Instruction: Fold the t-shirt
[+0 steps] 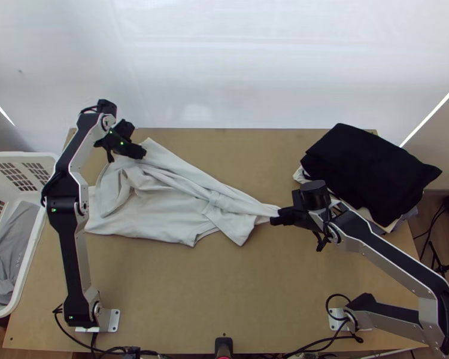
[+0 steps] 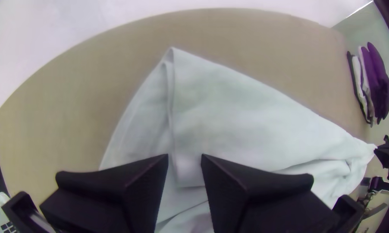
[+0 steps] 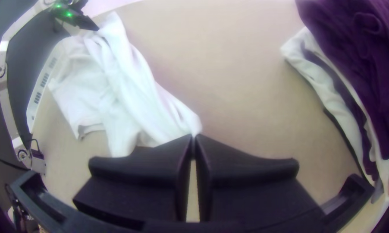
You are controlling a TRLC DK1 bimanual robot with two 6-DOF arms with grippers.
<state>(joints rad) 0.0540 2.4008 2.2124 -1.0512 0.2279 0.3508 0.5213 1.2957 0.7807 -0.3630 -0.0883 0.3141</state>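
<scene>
Near the far left corner of the table (image 1: pixel 242 287), my left claw (image 1: pixel 142 153) has its fingers apart over the white t-shirt (image 1: pixel 164 218). From there one long fold (image 1: pixel 194 173) slants toward the near right corner and ends at my right claw (image 1: pixel 275 219), which pinches its tip. My left claw is nearer the loose far end (image 2: pixel 181 67), so I think it should grab that.

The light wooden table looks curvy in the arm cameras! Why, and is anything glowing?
Left wrist view: the fisheye lens bends the straight-edged table. Right wrist view: dark corners, and tiny green lights glowing on the silver-and-black left arm. Top view: soft glare on the white backdrop.
</scene>
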